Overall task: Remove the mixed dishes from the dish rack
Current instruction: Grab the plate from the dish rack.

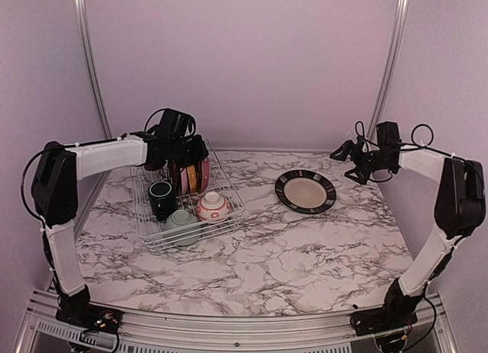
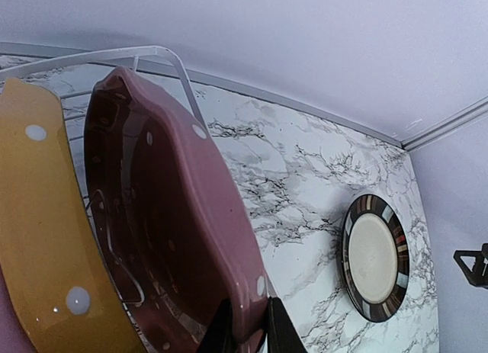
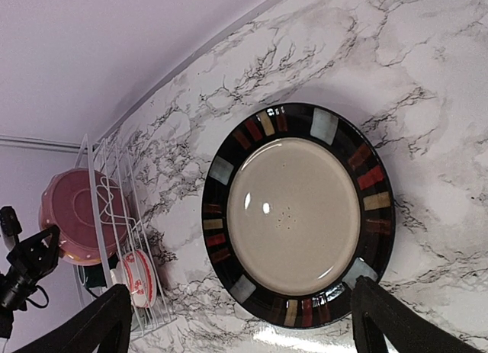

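The white wire dish rack (image 1: 232, 208) stands at the table's back left. My left gripper (image 2: 248, 332) is shut on the rim of a dotted dark red plate (image 2: 168, 216), which stands upright in the dividers beside a yellow plate (image 2: 38, 239). At the rack's front sit a dark green mug (image 1: 162, 199), a pale green bowl (image 1: 181, 223) and a pink-white floral bowl (image 1: 213, 206). A black-rimmed plate (image 1: 305, 191) lies flat on the table to the right. My right gripper (image 3: 245, 322) hangs open above it, with nothing between its fingers.
The marble tabletop (image 1: 305, 269) stretches in front of the rack and the black plate. Pale walls and metal corner posts (image 1: 393, 56) close off the back and sides.
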### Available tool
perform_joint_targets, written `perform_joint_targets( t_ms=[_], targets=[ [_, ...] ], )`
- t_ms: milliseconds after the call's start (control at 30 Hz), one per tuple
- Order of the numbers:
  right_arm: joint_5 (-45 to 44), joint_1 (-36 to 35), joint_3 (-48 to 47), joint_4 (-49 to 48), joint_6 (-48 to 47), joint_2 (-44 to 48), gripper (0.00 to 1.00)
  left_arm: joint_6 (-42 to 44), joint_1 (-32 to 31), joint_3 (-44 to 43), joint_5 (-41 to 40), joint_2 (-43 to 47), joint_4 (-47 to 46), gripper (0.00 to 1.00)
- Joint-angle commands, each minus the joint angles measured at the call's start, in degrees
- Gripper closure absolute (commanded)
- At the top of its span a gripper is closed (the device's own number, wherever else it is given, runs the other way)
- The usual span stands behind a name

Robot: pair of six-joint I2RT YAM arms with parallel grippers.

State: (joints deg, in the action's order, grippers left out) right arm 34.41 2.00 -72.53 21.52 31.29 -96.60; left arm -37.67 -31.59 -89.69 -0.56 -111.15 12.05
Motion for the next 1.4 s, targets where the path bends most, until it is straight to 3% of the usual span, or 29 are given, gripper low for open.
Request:
perform_joint_targets(
  t_ms=[0,800,1367],
  targets=[
    [0.5,0.1,-3.0,-0.5,0.2,0.3,0.02,1.2,0.0,0.1,5.5,6.5,-11.4,1.0],
    [1.4,0.2,-7.3,1.4,0.7,1.7,0.02,10.1,-0.4,-2.1,13.2,12.0,-14.0,1.0],
    [1.2,0.2,-7.3,2.1,0.7,3.2,0.02,7.9,-1.1,-2.5,17.9,14.4,-19.1,1.0]
  ],
)
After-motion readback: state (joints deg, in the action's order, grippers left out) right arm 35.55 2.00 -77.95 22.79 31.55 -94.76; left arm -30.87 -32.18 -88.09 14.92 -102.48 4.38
